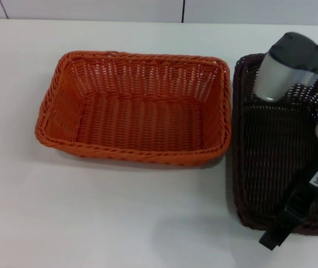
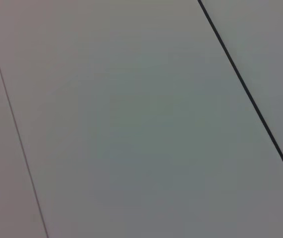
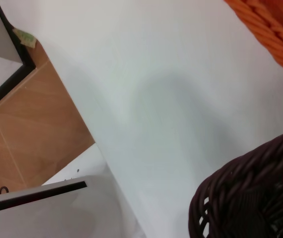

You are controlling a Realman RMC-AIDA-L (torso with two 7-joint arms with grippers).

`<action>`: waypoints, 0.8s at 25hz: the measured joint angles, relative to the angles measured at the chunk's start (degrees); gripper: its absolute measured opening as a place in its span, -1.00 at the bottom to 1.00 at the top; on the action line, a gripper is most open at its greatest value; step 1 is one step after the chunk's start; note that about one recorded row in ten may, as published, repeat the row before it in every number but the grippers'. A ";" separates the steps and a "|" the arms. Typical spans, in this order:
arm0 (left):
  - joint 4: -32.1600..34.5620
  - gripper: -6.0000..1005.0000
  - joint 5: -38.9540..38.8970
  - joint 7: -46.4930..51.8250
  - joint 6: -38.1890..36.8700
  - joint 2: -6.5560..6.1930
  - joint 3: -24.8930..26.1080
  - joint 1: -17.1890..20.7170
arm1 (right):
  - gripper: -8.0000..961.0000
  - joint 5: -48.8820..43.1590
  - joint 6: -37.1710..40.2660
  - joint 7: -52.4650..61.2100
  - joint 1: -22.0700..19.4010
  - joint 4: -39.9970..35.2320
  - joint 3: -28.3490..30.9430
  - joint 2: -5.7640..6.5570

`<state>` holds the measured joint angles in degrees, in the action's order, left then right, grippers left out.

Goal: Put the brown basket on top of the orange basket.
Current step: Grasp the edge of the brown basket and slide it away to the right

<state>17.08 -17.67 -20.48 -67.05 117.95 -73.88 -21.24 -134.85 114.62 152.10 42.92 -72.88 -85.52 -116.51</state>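
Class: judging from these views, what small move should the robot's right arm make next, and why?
Probably close the right gripper on the near rim of the dark brown woven rectangular basket and lift. That basket sits on the white table beside the bright orange woven basket, not yet on it.

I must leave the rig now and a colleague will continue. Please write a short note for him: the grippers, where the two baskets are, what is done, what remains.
Right gripper: over the near rim of the brown basket, on the table's right side; whether its fingers grip cannot be seen.
Left gripper: not in the head view; its wrist camera sees only plain panels.
Orange basket: empty, standing on the white table, left of the brown one, close beside it.
Done: right arm brought to the brown basket.
Left: grasp, lift, set it on the orange basket.
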 joint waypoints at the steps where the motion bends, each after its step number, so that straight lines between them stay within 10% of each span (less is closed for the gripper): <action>1: 0.02 0.68 0.01 0.00 0.00 0.03 -0.08 -0.03 | 0.23 -0.06 -0.49 -0.02 0.12 0.61 -0.38 -0.01; 20: 0.06 0.68 0.09 0.00 -0.01 0.05 -0.39 -0.60 | 0.20 -7.00 -6.48 -1.75 0.90 2.20 -3.84 -0.33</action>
<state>17.14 -17.57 -20.48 -67.06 118.00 -74.28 -21.84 -141.85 108.14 150.35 43.82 -70.68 -89.36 -116.85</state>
